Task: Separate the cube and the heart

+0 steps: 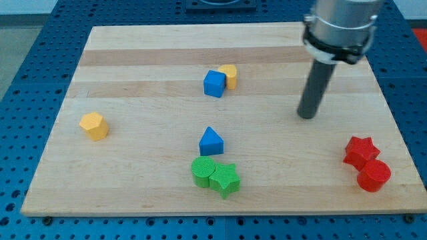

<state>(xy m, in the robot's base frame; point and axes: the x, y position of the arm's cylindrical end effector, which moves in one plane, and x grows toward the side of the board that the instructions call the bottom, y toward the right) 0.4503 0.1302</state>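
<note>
A blue cube (214, 83) sits on the wooden board (133, 67) at upper centre. A yellow heart (229, 76) touches its right side, partly hidden behind it. My tip (307, 116) rests on the board well to the view's right of the pair and a little lower, apart from every block.
A yellow pentagon-like block (94, 126) lies at the left. A blue triangular block (211, 142) is at centre. A green cylinder (203, 171) and a green star (225, 179) touch below it. A red star (360, 152) and a red cylinder (373, 176) touch at lower right.
</note>
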